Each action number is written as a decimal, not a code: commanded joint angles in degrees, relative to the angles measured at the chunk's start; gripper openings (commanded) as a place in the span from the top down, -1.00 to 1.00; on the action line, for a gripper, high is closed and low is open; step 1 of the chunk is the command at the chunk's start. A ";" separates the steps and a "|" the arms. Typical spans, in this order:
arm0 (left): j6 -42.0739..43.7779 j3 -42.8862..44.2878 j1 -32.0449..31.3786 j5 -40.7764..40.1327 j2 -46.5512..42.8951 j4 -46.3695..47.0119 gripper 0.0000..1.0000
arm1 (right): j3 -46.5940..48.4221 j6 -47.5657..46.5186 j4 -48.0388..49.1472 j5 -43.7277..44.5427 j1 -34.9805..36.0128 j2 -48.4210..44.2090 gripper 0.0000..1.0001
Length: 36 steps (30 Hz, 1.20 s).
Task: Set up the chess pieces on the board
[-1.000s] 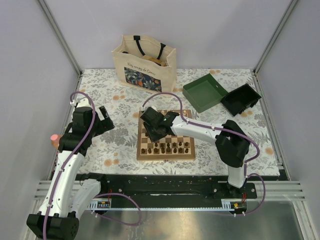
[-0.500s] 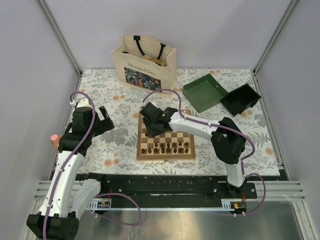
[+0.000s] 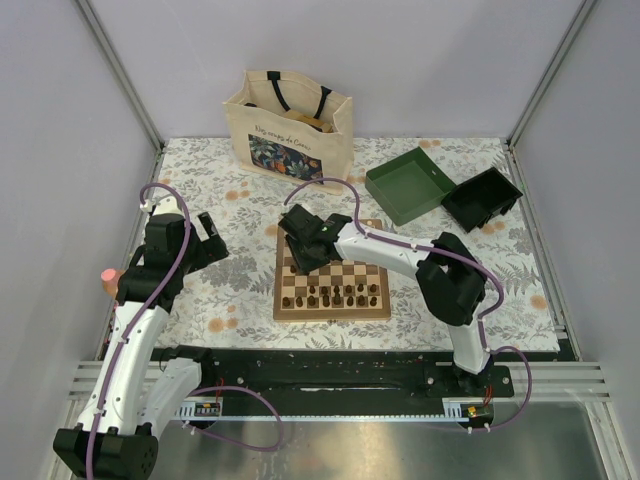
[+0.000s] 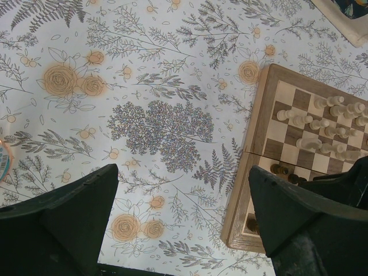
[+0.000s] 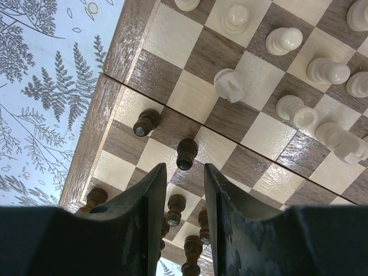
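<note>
Two fingers of right gripper point(image 5: 184, 168) part-way apart, nothing clamped. Over last second arm slid left and farther out over board point(image 5: 95, 138). Just beyond fingertips, in line with gap: dark pawn point(image 5: 186, 154). Farther out, leftward: second dark pawn point(image 5: 146, 122). Beyond, rightward: pale pieces point(image 5: 230, 85), ranks uneven. Likely lining up on the stray pawn. Left gripper point(image 4: 183, 172) unmoved, spread wide over tablecloth point(image 4: 161, 126), board right of its fingers.
</note>
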 commanded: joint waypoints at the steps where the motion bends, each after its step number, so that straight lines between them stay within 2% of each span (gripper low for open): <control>1: 0.58 -0.19 0.36 0.65 -0.54 2.53 -0.98 | 2.51 -0.59 0.48 0.03 -0.77 0.99 0.20; 24: 0.58 -0.19 0.62 1.00 -0.45 2.53 -0.98 | 3.48 -0.77 0.57 -1.20 -1.13 2.22 0.41; 36: 0.67 -0.10 0.79 1.18 -0.45 2.61 -0.98 | 3.21 -1.03 0.57 -1.73 -1.13 2.75 0.40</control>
